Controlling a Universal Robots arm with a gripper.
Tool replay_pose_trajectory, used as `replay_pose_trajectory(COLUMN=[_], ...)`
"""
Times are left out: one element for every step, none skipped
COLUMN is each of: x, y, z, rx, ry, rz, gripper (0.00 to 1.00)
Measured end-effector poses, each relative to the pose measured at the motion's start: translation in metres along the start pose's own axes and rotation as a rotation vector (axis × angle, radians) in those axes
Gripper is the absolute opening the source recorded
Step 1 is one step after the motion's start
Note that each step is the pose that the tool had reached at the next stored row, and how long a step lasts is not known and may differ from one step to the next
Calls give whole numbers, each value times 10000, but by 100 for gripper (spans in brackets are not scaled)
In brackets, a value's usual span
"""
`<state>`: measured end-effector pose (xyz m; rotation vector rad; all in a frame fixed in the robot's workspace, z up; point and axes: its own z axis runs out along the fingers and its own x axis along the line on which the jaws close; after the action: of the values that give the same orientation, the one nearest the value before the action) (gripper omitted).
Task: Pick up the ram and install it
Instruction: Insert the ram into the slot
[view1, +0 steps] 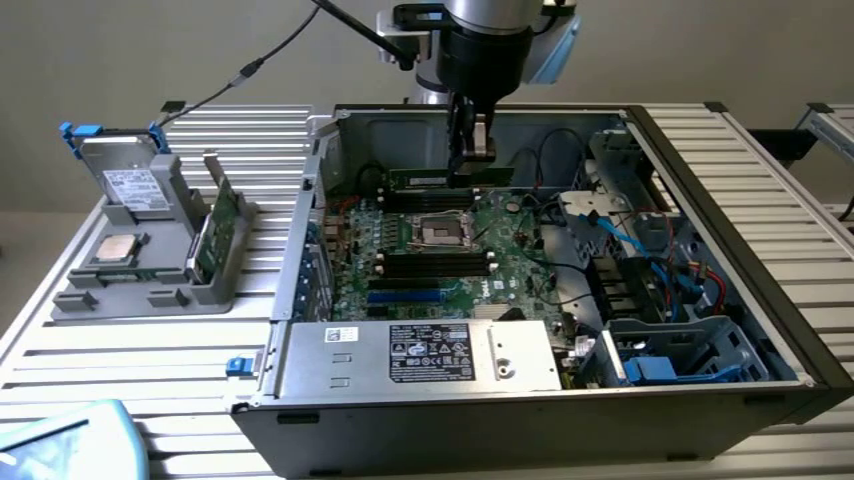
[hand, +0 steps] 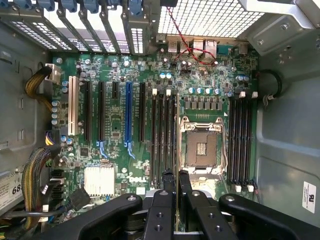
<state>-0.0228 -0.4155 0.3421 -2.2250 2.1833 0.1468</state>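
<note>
Past the power supply (view1: 420, 355) at the case's front lies the motherboard (view1: 507, 285), with 1 slot bank (view1: 427, 200) beyond the CPU socket (view1: 441, 233). Over that bank the hand (view1: 467, 165) pinches the ram (view1: 447, 178) by its upper edge, held level. The pickup looks done. The ram does not look seated yet.

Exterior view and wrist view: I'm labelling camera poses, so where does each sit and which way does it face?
Exterior view: off the arm, raised above the table, angled down into the open case; the arm hangs from the top edge, end effector gripping the ram.
Wrist view: on the wrist, facing straight down at the motherboard; the end effector's fingers show.
Shared: end effector, motherboard, CPU socket.
</note>
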Motion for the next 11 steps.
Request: replay_pose_trajectory(x=[0, 0, 1, 0, 0, 0, 0, 1, 0, -1, -3], y=[0, 0, -1, -2, -3, -4, -4, -5, -6, -7, -8], z=[0, 4, 15, 29, 45, 60, 75, 91, 109, 128, 146], rx=[-1, -7, -10, -14, -15, -15, -15, -16, -16, -16, -16], ry=[1, 0, 9, 29, 44, 59, 77, 94, 106, 112, 115], rz=[0, 0, 1, 3, 3, 3, 5, 7, 7, 7, 9], gripper=[15, 15, 15, 15, 15, 15, 15, 15, 15, 15, 15])
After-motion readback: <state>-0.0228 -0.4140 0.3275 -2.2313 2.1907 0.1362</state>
